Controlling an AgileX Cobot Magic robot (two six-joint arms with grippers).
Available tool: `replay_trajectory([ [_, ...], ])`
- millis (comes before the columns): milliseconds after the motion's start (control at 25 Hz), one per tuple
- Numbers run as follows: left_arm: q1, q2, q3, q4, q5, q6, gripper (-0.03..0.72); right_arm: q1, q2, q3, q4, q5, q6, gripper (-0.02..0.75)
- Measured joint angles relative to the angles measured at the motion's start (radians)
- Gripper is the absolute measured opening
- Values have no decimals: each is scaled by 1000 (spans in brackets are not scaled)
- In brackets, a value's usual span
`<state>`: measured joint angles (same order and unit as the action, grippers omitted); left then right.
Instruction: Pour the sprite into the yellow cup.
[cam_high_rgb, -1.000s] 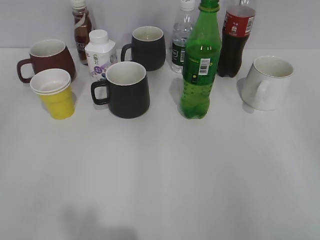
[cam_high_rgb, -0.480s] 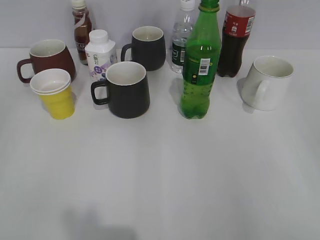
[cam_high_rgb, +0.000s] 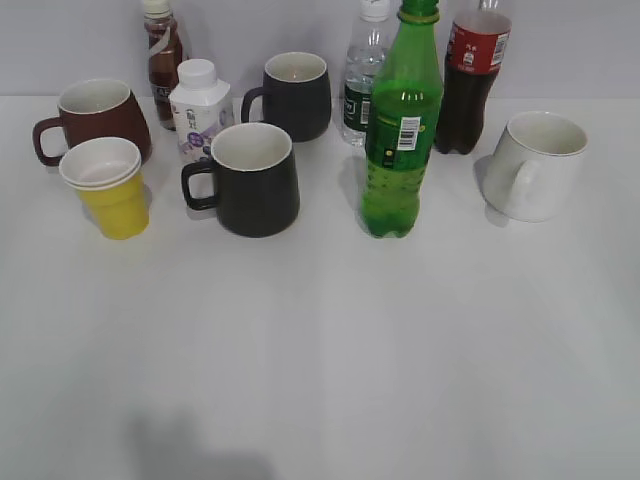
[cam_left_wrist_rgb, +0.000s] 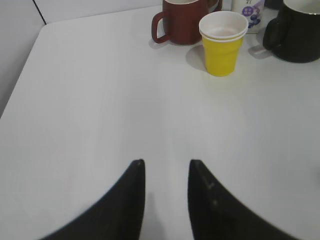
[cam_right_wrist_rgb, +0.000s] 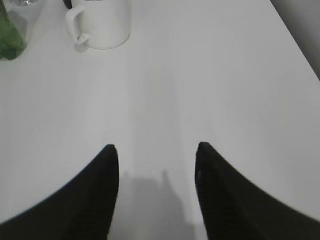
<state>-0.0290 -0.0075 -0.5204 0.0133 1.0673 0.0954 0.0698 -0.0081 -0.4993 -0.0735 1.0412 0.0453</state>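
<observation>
A white table (cam_high_rgb: 320, 350) holds ten containers in a loose band along its far side: four mugs, five bottles and one paper cup. The mugs are one brown-red mug (cam_high_rgb: 95, 118) at far left, two black mugs (cam_high_rgb: 250, 178) near the middle, one behind the other, and one white mug (cam_high_rgb: 535, 165) at right. The bottles are a green Sprite bottle (cam_high_rgb: 400, 125), a dark cola bottle (cam_high_rgb: 472, 75) with a red label, a clear water bottle (cam_high_rgb: 362, 80), a small brown drink bottle (cam_high_rgb: 162, 60) and a short white bottle (cam_high_rgb: 200, 108).

The Sprite bottle stands upright, right of centre, its long axis vertical and its neck pointing up. It is translucent green plastic with a dimpled lower body and a white barcode patch on its label.

The yellow cup (cam_high_rgb: 108, 185) stands upright at left, mouth up, just in front of the brown-red mug. It is smooth, tapered, white inside, with a rolled white rim.

The left gripper (cam_left_wrist_rgb: 166, 167) hovers over bare table, its dark curved fingers slightly parted and holding nothing. The right gripper (cam_right_wrist_rgb: 156, 152) is spread wider, also holding nothing, with the white mug ahead of it.
</observation>
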Motion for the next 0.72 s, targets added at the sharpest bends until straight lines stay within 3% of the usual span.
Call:
replay_trajectory([
  [240,0,2,-17,0,-105,0,233,0,0,-14,31,-48,0,375],
  [480,0,93,50,-1,-506,0,235,0,98,0,299,-452,-11,375],
  [720,0,325,176,-32,-919,0,241,18,344,13,389,-650,-205,375],
])
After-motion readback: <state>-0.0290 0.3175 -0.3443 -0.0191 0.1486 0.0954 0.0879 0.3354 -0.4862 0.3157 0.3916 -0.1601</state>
